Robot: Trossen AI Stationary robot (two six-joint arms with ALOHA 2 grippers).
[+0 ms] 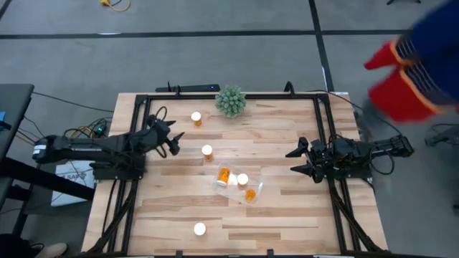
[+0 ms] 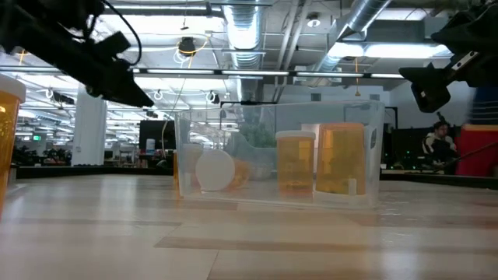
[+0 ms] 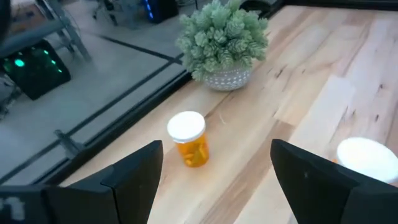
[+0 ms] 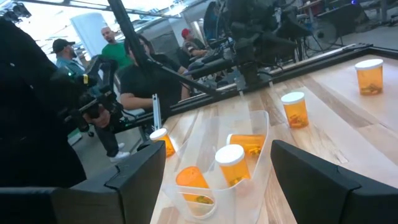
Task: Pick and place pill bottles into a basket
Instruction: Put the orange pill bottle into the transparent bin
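Note:
Three orange pill bottles with white caps sit in the clear basket at the table's middle: one lying on its side and one upright and one upside down. Three more stand upright on the wood: one at the far side, one just far-left of the basket, and one near the front edge. My left gripper is open and empty above the table, left of those two farther bottles, and its wrist view shows the far bottle. My right gripper is open and empty, right of the basket.
A spiky green plant in a pot stands at the far edge. A black metal frame runs around the tabletop. A person in red and blue stands beyond the far right corner. Several people sit in the room behind the table's left side.

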